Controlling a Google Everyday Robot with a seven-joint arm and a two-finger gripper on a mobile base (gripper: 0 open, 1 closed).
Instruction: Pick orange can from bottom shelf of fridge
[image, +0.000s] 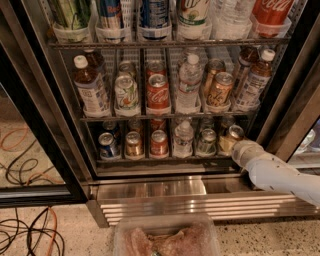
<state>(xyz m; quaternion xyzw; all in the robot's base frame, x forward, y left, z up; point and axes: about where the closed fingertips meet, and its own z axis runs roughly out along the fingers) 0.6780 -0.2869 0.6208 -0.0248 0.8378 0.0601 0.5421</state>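
Observation:
The fridge (45, 125) stands open, with racks of drinks. On the bottom shelf (165, 161) a short orange can (229, 138) with a silver top stands in the rightmost lane. My gripper (238, 148) is at the end of the white arm (280, 175), which reaches in from the lower right. The gripper is right against this can's right side, and the wrist hides its fingers. A similar copper-coloured can (133, 145) stands in the second lane from the left, between a blue can (107, 145) and a small red can (159, 143).
A water bottle (183, 138) and a silver-green can (206, 141) stand left of the orange can. Bottles and taller cans fill the middle rack (165, 116). The ribbed steel base (165, 197) lies below. Cables (25, 235) lie on the floor at left. A clear tray (165, 235) is at the bottom.

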